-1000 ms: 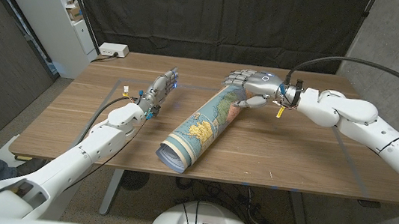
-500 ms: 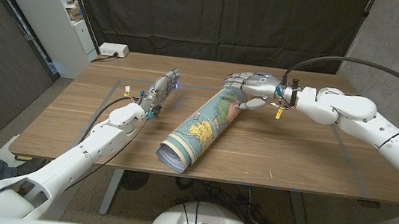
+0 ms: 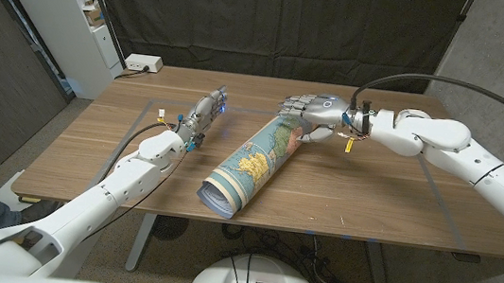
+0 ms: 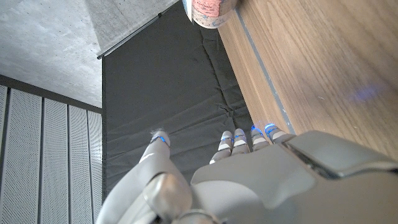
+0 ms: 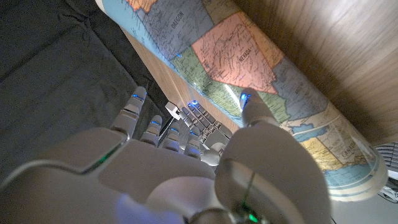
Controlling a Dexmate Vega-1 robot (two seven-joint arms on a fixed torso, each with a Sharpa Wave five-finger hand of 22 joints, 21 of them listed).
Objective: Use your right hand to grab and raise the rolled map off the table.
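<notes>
Rolled map [image 3: 251, 163]: we log it flat on the wooden table [image 3: 370, 193]. Left hand [image 3: 206, 112], beside the map: empty, fingers extended. Right hand [image 3: 311, 110], at the map's far end: lowered slightly since a second ago, fingers spread above it, nothing grasped; lift not begun.

One rolled, colourful paper map [image 3: 252, 158], one brown wooden table [image 3: 369, 198], one white power strip [image 3: 143, 63], two grey robot hands: left [image 3: 206, 110], right [image 3: 315, 108].
</notes>
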